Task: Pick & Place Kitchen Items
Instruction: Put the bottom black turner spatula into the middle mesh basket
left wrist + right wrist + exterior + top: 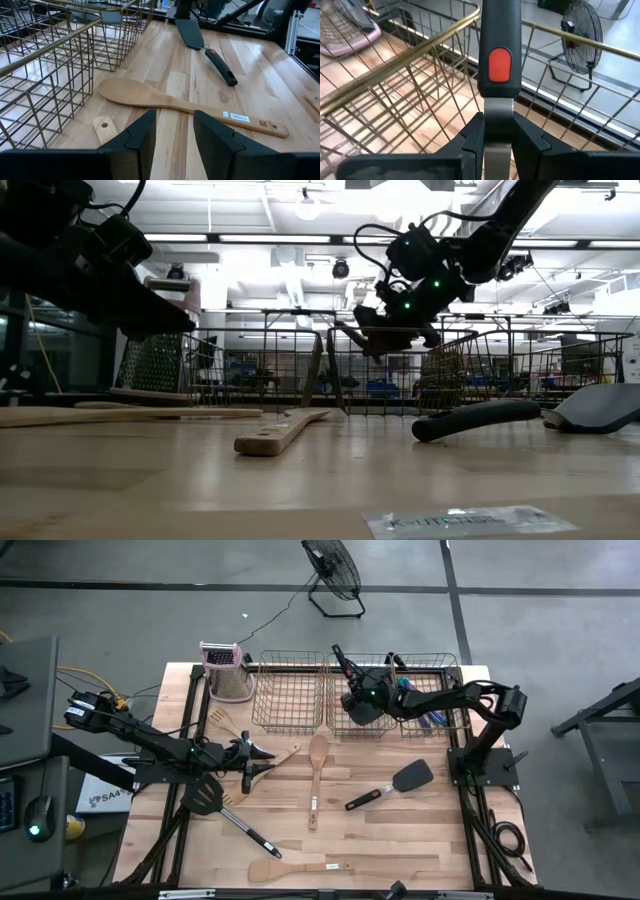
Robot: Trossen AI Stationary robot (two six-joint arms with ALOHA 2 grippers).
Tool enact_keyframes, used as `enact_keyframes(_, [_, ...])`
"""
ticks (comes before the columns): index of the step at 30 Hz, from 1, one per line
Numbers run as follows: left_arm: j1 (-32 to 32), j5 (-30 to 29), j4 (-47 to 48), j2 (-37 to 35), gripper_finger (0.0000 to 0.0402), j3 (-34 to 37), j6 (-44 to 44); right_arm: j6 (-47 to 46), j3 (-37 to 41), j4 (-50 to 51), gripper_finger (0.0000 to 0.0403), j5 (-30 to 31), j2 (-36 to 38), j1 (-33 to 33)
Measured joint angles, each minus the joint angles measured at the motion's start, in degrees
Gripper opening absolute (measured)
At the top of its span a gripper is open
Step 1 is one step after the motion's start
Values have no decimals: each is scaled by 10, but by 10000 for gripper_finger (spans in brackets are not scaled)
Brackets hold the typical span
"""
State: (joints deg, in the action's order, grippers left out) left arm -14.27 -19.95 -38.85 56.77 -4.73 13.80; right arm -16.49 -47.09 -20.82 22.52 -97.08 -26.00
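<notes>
A wooden spatula lies nearest the table's front edge, long axis parallel to that edge, blade toward the left arm's side. Behind it, a black slotted turner lies diagonally, head just beside the left gripper, handle running toward the front edge. The left gripper hovers low over the table with its fingers parted and holding nothing; past them lies the wooden spoon, long axis front-to-back on the table — bowl toward the baskets, handle toward the front edge. Two more wooden utensils lie near this gripper, one handle end just beside its finger. A black spatula with a red mark on its handle lies diagonally on the right half, blade toward the right arm's base. The right gripper is raised over the middle basket, fingers closed on the metal neck of a black-handled utensil — the handle, with its red spot, points away from the wrist, toward the basket's far rim. Blue cutlery already lies in the right-hand basket. A grater stands beside the left basket.
</notes>
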Motion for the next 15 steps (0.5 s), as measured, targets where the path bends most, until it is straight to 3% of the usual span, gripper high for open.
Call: enact_keyframes(15, [0, 0, 0, 0, 129, 0, 0, -3, 0, 61, 66, -28, 0, 1])
